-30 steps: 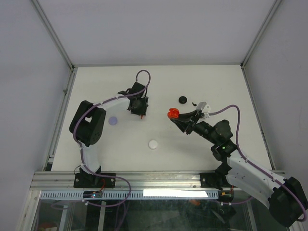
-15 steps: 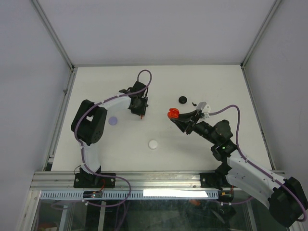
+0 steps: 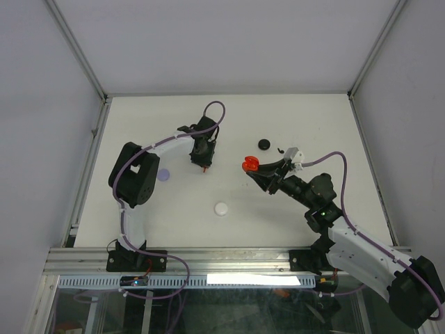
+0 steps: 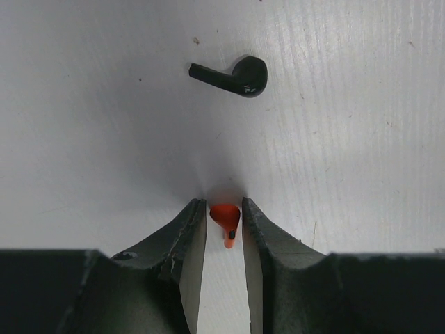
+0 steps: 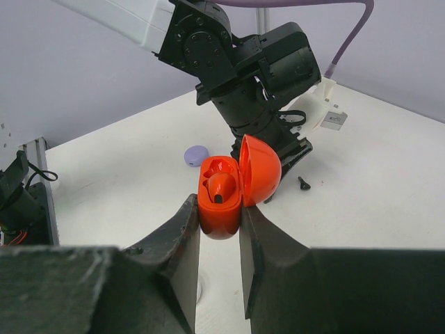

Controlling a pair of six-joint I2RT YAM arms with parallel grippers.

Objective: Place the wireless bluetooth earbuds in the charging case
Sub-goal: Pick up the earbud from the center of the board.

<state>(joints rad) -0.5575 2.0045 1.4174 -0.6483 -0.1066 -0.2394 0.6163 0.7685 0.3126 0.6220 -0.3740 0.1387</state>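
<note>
No readable text, labels or numbers anywhere.

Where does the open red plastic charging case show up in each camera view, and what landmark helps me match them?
Top external: the open red plastic charging case sits right of centre, in the right gripper.
Left wrist: not in it; only a small red earbud between the fingers of the left gripper.
Right wrist: dead centre, lid open.
Shared landmark: the round lavender case, in the top external and right wrist views only.
</note>
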